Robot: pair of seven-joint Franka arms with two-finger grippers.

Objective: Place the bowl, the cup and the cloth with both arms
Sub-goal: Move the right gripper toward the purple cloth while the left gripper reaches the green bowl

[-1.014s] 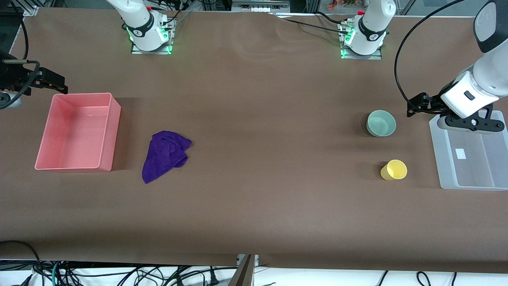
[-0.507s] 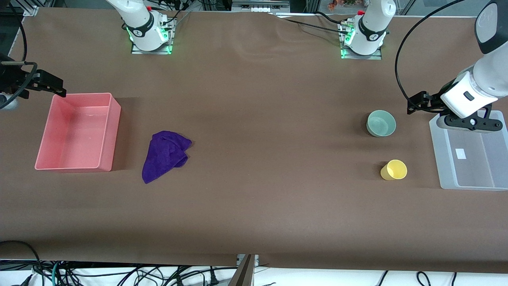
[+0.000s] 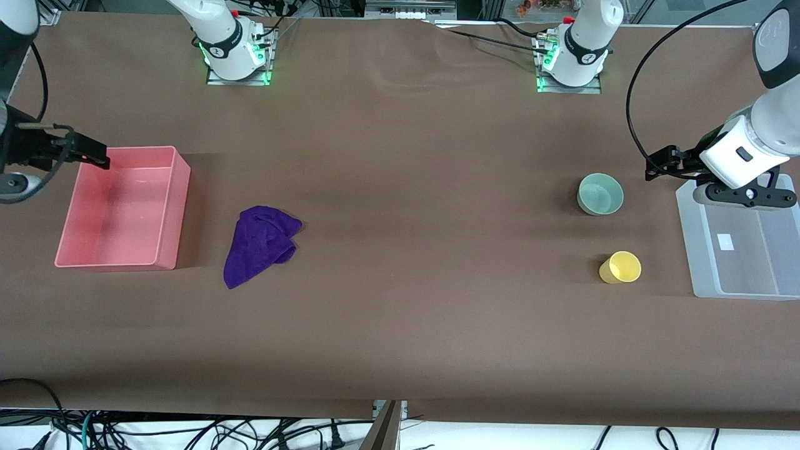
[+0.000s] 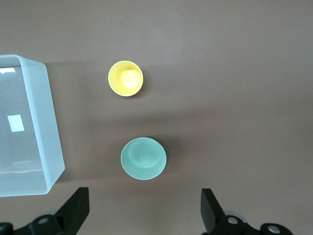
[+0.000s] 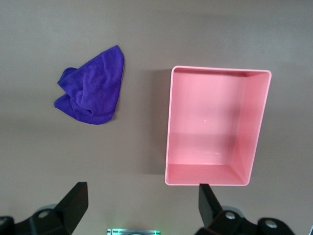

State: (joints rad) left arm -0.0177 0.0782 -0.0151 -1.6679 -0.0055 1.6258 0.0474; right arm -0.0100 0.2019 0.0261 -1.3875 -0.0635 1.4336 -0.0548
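The pale green bowl (image 3: pixel 600 194) stands upright on the brown table toward the left arm's end, and it shows in the left wrist view (image 4: pixel 143 158). The yellow cup (image 3: pixel 620 267) stands nearer the front camera than the bowl; it shows in the left wrist view (image 4: pixel 125 78). The purple cloth (image 3: pixel 260 244) lies crumpled beside the pink bin, and it shows in the right wrist view (image 5: pixel 93 90). My left gripper (image 3: pixel 661 164) (image 4: pixel 143 210) is open and empty, high over the table between bowl and clear bin. My right gripper (image 3: pixel 84 153) (image 5: pixel 141 203) is open and empty, high over the pink bin's edge.
A pink bin (image 3: pixel 181 206) (image 5: pixel 168 127) sits empty at the right arm's end. A clear plastic bin (image 3: pixel 686 237) (image 4: pixel 49 122) sits at the left arm's end, beside the cup and bowl. The arm bases stand at the table's back edge.
My right gripper has moved down and closer to the pink bin's corner. My left gripper has shifted slightly away from the bowl. Bowl, cup and cloth have not moved.
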